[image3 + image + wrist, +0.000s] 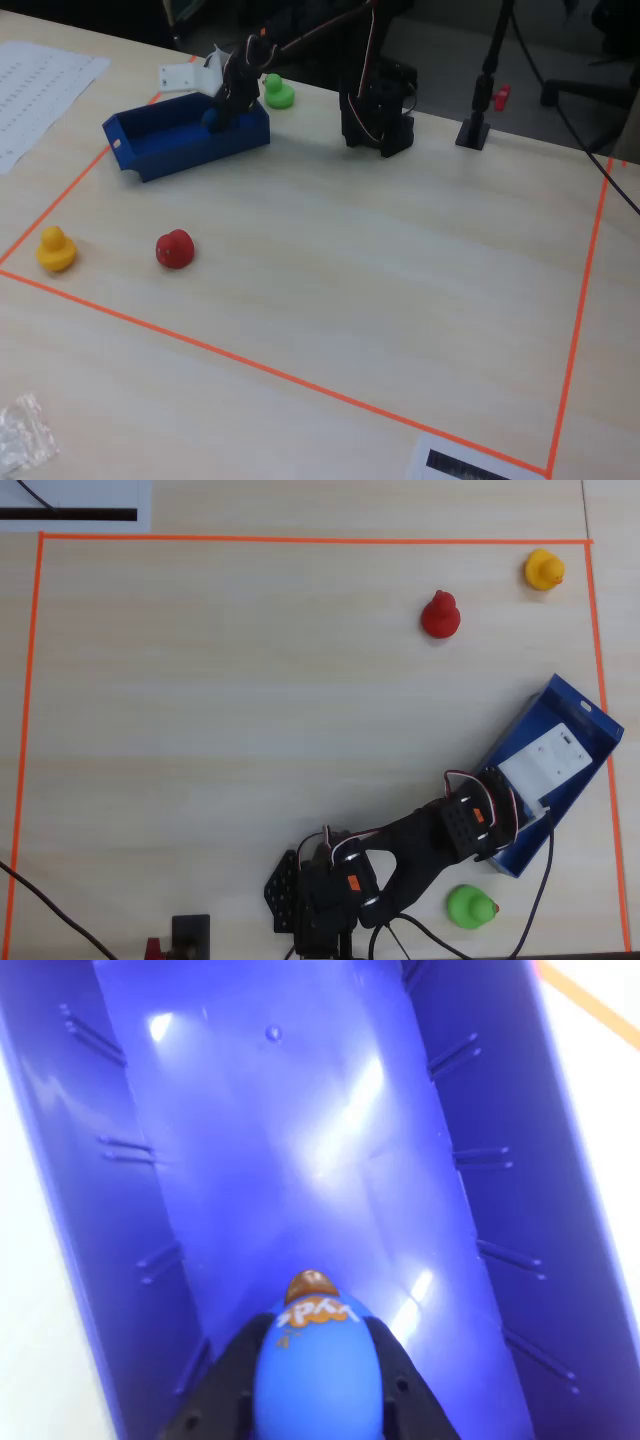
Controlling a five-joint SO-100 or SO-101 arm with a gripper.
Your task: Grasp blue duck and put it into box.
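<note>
In the wrist view my gripper [318, 1380] is shut on the blue duck [318, 1370], its black fingers [232, 1380] pressed on both sides of it. The duck hangs inside the box [300, 1140], just above its floor, near one short end. In the fixed view the gripper [222, 112] reaches down into the blue box [170, 150] at its right end. In the overhead view the arm and its white wrist part cover much of the box [590, 725]; the duck is hidden there.
A green duck [470, 905] sits just beside the box's near end, close to the arm. A red duck [439, 614] and a yellow duck [543, 569] stand farther off. Orange tape [300, 538] marks the work area. The arm's base [378, 110] stands at the table's far edge.
</note>
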